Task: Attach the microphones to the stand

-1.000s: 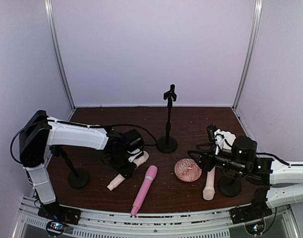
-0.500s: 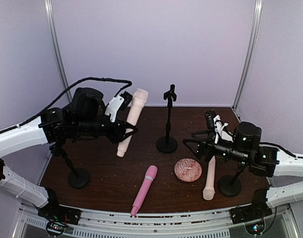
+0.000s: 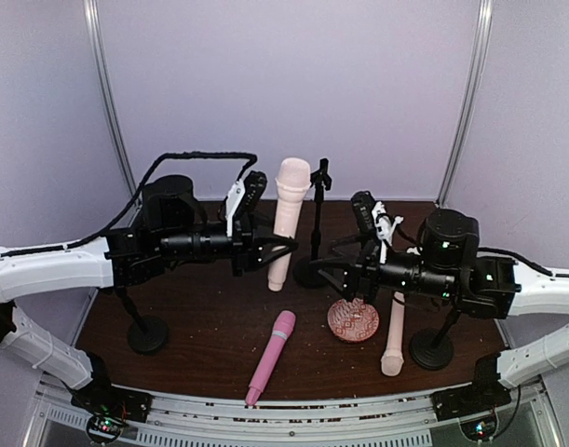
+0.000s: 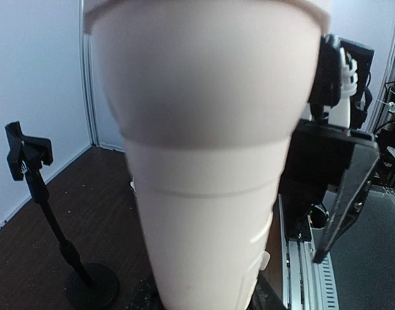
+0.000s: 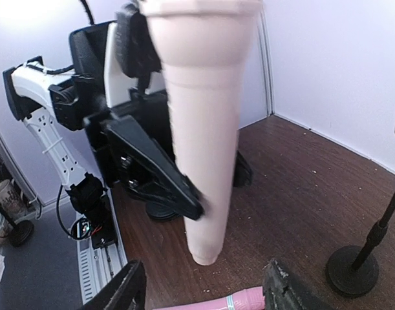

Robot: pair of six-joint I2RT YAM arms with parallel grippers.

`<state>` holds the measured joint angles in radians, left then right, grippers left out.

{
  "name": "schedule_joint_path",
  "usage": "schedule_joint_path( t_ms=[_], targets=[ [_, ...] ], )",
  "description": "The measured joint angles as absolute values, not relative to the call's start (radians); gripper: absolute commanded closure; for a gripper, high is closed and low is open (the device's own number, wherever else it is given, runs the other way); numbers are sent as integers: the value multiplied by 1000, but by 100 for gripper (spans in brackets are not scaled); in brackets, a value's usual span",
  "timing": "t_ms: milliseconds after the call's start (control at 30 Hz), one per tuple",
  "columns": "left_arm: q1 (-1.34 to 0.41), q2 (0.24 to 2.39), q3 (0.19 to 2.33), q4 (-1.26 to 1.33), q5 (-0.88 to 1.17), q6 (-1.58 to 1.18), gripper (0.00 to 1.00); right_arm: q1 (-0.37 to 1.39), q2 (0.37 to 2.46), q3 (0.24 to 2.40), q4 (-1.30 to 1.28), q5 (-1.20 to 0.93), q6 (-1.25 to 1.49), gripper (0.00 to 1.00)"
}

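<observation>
A pale peach microphone (image 3: pixel 287 212) stands upright in the air, head up, with my left gripper (image 3: pixel 277 244) shut on its handle, just left of the black centre stand (image 3: pixel 317 223). That microphone (image 4: pixel 203 161) fills the left wrist view and hides my own fingers. My right gripper (image 3: pixel 338 268) is open and holds nothing, raised beside the stand and facing the held microphone (image 5: pixel 203 129). A second peach microphone (image 3: pixel 394 333) lies by the right stand (image 3: pixel 433 346). The pink microphone (image 3: pixel 271 357) lies on the table at the front.
A round patterned pink dish (image 3: pixel 352 319) sits under my right arm. A third black stand (image 3: pixel 144 328) is at the left front. Pale walls close off the back and both sides, and a metal rail (image 3: pixel 284 410) runs along the near edge.
My left arm has lifted the peach microphone off the table and carried it right, up beside the centre stand. My right arm has moved left toward it and its jaws have widened a little.
</observation>
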<state>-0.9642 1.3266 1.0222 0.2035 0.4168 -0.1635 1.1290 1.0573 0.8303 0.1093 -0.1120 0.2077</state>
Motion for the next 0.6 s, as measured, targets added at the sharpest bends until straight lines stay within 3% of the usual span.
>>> schedule_joint_path(
  t_ms=[267, 600],
  targets=[
    [-964, 1305, 940, 303, 446, -203, 100, 1260, 1172, 865, 103, -41, 115, 33],
    [-963, 1249, 899, 490, 477, -337, 100, 1267, 1231, 877, 138, 72, 129, 30]
  ],
)
